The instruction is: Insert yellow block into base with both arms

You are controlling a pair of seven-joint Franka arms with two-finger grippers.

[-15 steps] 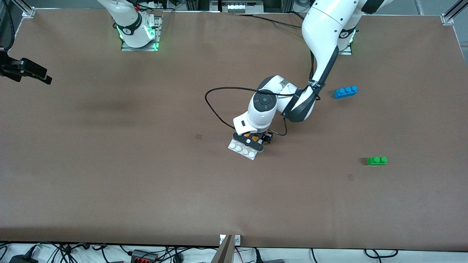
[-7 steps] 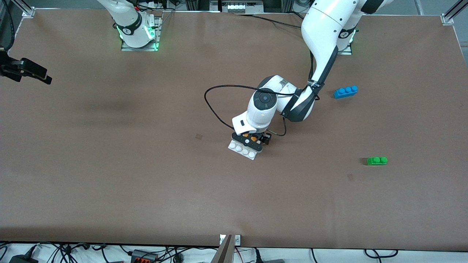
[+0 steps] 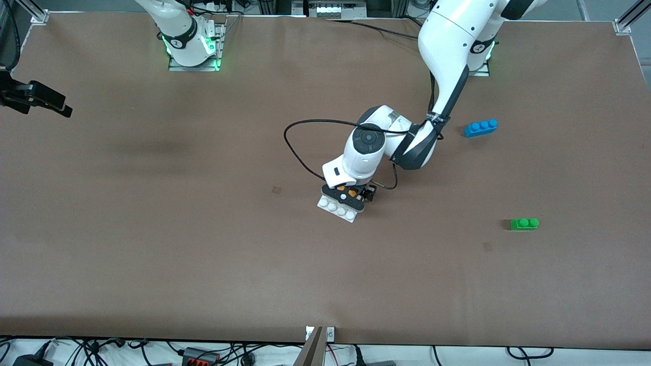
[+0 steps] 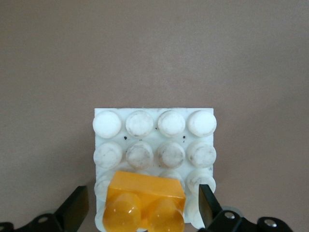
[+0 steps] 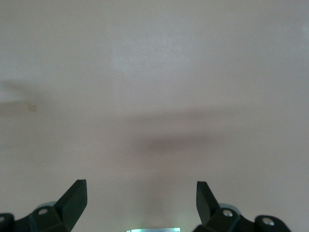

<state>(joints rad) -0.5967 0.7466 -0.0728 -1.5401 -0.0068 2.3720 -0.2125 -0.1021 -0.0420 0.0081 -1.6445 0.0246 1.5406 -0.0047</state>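
The yellow block (image 4: 145, 203) sits on the white base (image 4: 153, 140), over studs in the row closest to the left gripper's camera. My left gripper (image 4: 143, 212) is open and hangs right over the block, one finger on each side with a gap to it. In the front view the left gripper (image 3: 350, 195) covers most of the base (image 3: 335, 209) at mid-table, and only orange bits of the block (image 3: 354, 192) show. My right gripper (image 5: 141, 203) is open and empty over bare table; the right arm waits.
A blue three-stud brick (image 3: 480, 127) and a green two-stud brick (image 3: 524, 223) lie toward the left arm's end of the table. The left arm's black cable (image 3: 295, 152) loops beside the base. My black right gripper juts in at the right arm's end.
The left gripper has shifted very slightly over the base. The block, base and right arm have not visibly moved.
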